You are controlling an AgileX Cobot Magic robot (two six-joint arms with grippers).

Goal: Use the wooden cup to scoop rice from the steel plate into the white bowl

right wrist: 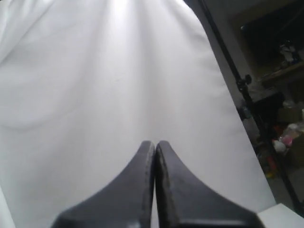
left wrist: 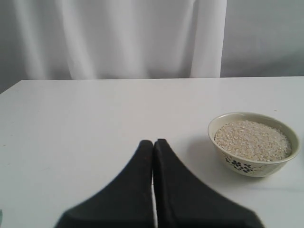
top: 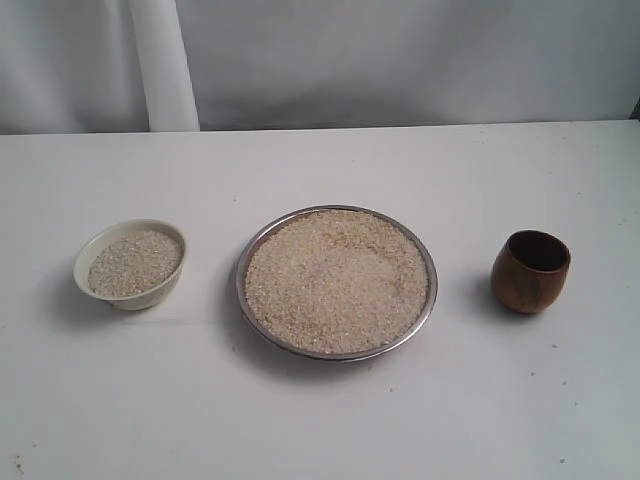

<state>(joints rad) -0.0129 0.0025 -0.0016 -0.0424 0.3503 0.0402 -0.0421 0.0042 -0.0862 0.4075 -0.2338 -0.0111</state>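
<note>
Wooden cup (top: 530, 271) and steel plate (top: 337, 356) exterior-only, left gripper (left wrist: 153, 142) pressed together near white bowl (left wrist: 256, 166), right gripper (right wrist: 155, 142) likewise.

It looks like a staged recording corner of a lab or workshop: a plain white surface (top: 320, 420) backed by a white curtain (top: 400, 60), with a dark stand (right wrist: 243, 85) and cluttered shelves (right wrist: 280, 76) beyond it.

Closed right gripper (right wrist: 155, 142) before white curtain (right wrist: 95, 85)

White table (top: 320, 420), white curtain (top: 400, 60) behind
</note>
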